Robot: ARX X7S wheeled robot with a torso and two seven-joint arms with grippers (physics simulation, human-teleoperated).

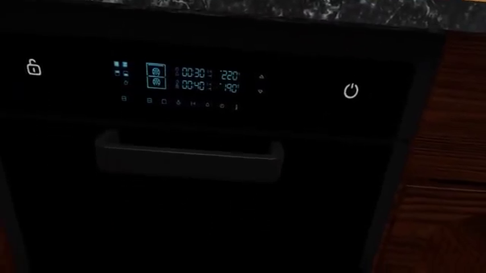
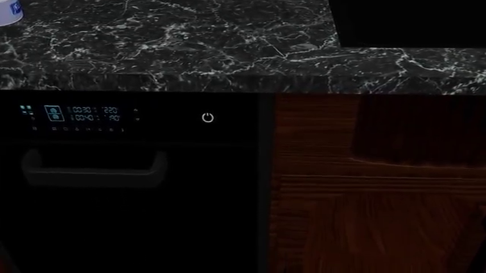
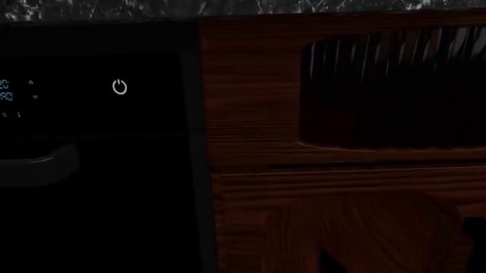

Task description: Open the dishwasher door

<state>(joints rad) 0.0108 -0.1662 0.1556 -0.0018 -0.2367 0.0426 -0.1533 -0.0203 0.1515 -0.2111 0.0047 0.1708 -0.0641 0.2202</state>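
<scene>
We see the dishwasher door [image 2: 129, 216], shut, at seven o'clock in the head view, its bar handle [image 1: 190, 154] below the cyan display [image 1: 178, 81]. We judge the glossy panel slippery and stiff, so we'd grip the bar. Wood cabinets [image 2: 365, 187] flank it at three. Neither gripper shows, so we cannot tell their state.

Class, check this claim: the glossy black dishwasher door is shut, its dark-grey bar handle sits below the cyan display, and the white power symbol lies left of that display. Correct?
Not quite. The white power symbol lies right of the cyan display, as the head view shows. The glossy black dishwasher door is shut, and its dark-grey bar handle sits below the display.
</scene>
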